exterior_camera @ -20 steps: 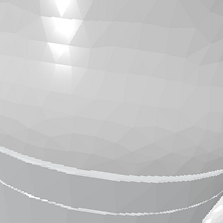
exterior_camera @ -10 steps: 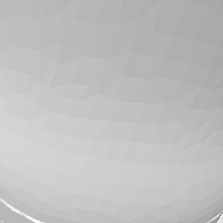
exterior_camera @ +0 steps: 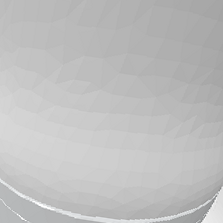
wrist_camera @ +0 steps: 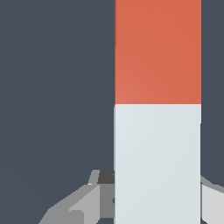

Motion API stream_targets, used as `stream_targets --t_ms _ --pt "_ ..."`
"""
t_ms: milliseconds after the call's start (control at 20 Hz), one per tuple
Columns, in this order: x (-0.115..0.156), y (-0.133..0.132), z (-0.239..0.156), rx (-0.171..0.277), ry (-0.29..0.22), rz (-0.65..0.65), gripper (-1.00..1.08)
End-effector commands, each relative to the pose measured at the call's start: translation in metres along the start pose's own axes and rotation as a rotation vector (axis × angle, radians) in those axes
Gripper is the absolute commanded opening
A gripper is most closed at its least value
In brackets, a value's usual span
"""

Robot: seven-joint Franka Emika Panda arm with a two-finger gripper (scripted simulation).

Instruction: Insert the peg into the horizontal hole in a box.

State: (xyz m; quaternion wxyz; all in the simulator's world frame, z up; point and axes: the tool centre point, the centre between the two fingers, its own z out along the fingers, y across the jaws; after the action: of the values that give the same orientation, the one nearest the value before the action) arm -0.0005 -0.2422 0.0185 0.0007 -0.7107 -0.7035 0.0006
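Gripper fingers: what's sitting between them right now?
In the wrist view, the white half of the peg fills the space between the grey fingers. The exterior view is blocked by the arm's body.

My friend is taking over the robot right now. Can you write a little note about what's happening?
Gripper: its grey fingers sit on either side of the white end of the long square peg, half orange-red, half white; a firm grip cannot be confirmed.
Box and hole: not in sight. The exterior view is blocked by the pale grey arm body.
Done: fingers brought to the peg.
Left: find the box, line up the peg, push it into the hole.
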Motion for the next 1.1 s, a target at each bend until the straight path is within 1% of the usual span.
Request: stream_targets --t_ms 0,150,350,800,1050 --pt "0.007 0.001 -0.003 -0.002 0.000 -0.003 -1.00" --pt "0.022 0.001 -0.007 -0.002 0.000 -0.007 -1.00" --pt "0.055 0.002 -0.017 -0.002 0.000 -0.016 -1.00" --pt "0.162 0.002 -0.049 -0.002 0.000 -0.044 -1.00" --pt "0.213 0.003 -0.064 -0.002 -0.001 -0.057 -1.00"
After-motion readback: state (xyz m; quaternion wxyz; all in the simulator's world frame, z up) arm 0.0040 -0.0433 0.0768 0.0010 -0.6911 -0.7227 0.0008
